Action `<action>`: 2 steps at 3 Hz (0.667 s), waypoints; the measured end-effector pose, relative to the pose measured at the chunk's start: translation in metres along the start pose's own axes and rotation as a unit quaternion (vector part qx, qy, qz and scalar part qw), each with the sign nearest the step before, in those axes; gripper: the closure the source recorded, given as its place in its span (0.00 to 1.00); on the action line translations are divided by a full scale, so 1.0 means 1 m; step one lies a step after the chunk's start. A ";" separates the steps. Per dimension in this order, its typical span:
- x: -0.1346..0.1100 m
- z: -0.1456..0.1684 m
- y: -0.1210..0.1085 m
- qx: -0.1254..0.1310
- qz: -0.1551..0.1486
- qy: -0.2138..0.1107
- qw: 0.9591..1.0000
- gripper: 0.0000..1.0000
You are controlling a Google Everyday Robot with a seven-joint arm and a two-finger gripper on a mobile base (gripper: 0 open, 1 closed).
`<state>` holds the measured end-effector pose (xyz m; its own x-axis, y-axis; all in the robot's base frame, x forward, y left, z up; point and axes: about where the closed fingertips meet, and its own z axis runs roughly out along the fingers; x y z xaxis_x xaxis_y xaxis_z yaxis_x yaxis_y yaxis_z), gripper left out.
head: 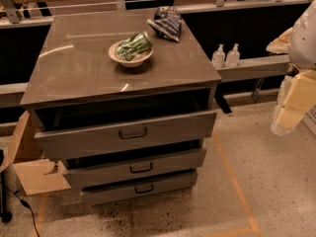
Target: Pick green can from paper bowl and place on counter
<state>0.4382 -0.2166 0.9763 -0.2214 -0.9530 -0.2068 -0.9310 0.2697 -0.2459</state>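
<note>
The green can [134,45] is lying on its side inside the paper bowl [129,61], one end tilting up toward the back right and poking over the rim. The bowl is sitting near the middle of the glossy grey-brown worktop [74,70], slightly toward the front. A dark blue-striped snack bag [167,22] is lying behind it near the back edge, apart from the bowl. The end effector [291,107] is hanging at the far right of the view, beside the cabinet and well apart from the can; whether it is wide or narrow cannot be told. Three drawers [123,132] below are standing partly pulled out, and two small clear bottles [225,56] are standing on a ledge to the right.
</note>
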 end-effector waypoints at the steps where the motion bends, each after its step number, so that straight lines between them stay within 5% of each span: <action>1: -0.001 -0.002 -0.002 0.006 0.004 -0.005 1.000 0.00; 2: -0.002 0.002 -0.021 0.029 0.033 -0.043 0.998 0.00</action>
<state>0.4589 -0.2203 0.9799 -0.2539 -0.9180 -0.3046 -0.8961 0.3418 -0.2831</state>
